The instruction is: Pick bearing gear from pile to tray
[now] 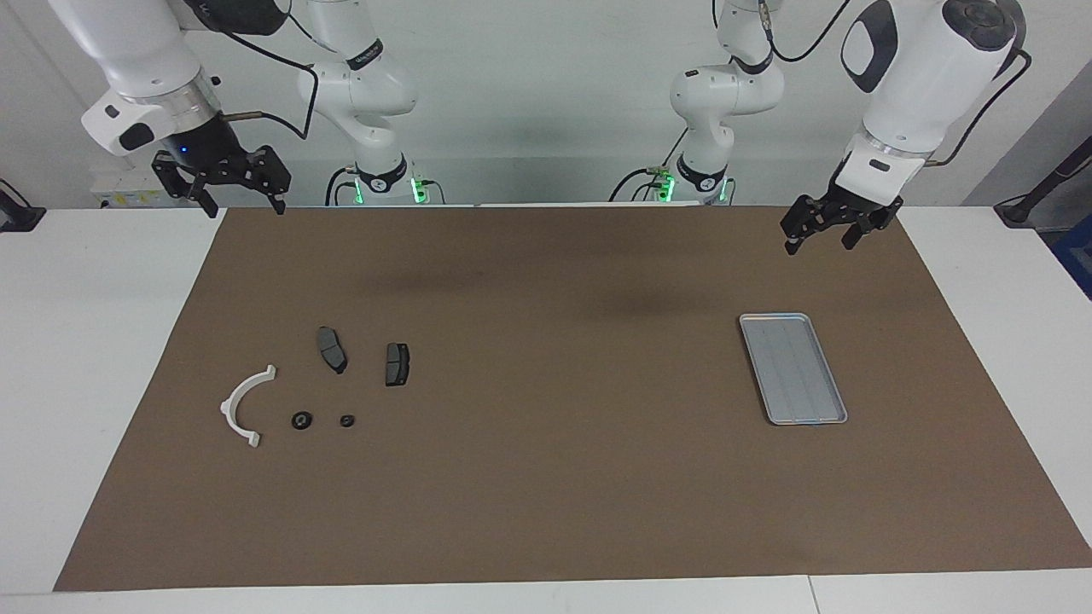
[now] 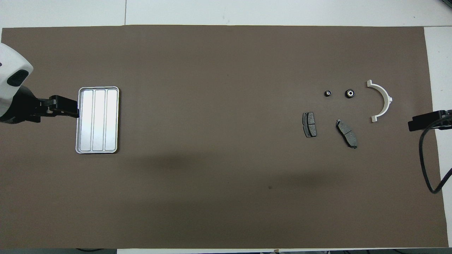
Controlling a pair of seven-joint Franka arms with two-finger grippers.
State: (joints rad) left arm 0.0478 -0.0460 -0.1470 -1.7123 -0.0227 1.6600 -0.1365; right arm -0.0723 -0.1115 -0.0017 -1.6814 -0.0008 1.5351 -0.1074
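Observation:
The pile lies on the brown mat toward the right arm's end: a white arc-shaped bracket (image 1: 243, 405) (image 2: 383, 100), two dark grey brake pads (image 1: 332, 349) (image 1: 397, 363), and two small black round pieces (image 1: 301, 420) (image 1: 347, 420), also seen in the overhead view (image 2: 350, 93) (image 2: 328, 93). The silver tray (image 1: 793, 368) (image 2: 98, 120) lies empty toward the left arm's end. My right gripper (image 1: 245, 207) (image 2: 413, 125) is open and empty, raised over the mat's edge beside the pile. My left gripper (image 1: 819, 244) (image 2: 72, 107) is open and empty, raised over the mat beside the tray.
The brown mat (image 1: 546, 477) covers most of the white table (image 1: 77, 341). A black cable (image 2: 425, 165) hangs from the right arm over the mat's edge. Nothing else lies on the mat.

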